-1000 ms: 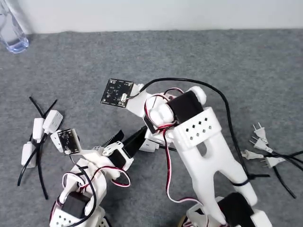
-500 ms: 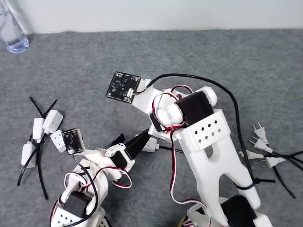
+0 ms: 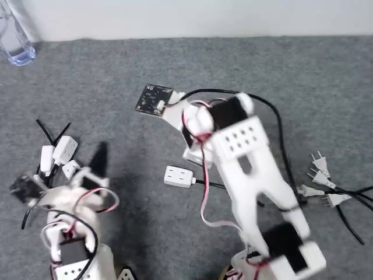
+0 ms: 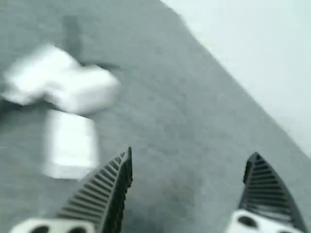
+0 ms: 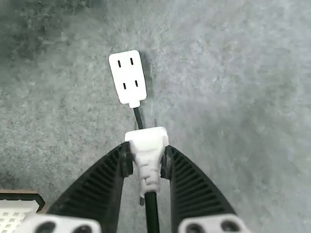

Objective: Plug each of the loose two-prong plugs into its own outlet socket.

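Working on a grey carpeted table point(image 3: 291, 76), with a white wall strip point(image 3: 204, 17) along the far edge. Seeing the right arm point(image 3: 245, 146) as the biggest item, stretched from the near edge toward table centre, black cable and red-white leads draped over it. Seeing the left arm point(image 3: 61, 204) at the near left corner, blurred in the high view, right next to the socket cluster point(image 3: 58, 154). Noting a clear glass container point(image 3: 14, 41) at the far left corner, well apart from the rest.

Reading the right gripper point(image 5: 146, 154) as clamped tight on a white plug point(image 5: 146, 143), one finger on each side of the body, black cord trailing back between the fingers. Can't make out that plug's prongs. Reading the left gripper point(image 4: 190, 160) as spread wide, gripping nothing, bare carpet between the jaws.

Finding the socket cluster at the left, white blocks with black cords fanned out around them. Same blocks point(image 4: 63, 90) blurred in the left wrist view, just past the spread jaws.

Spotting one lone socket point(image 3: 179, 177) flat on the carpet near centre, just beside the right arm. Same socket point(image 5: 127, 77) in the right wrist view: slotted face up, four slots in two pairs, cord end pointing at the held plug. Plug just short of it, not inserted.

Counting four loose plugs point(image 3: 331, 200) near the right edge, prongs toward table centre, black cords running off to the right.
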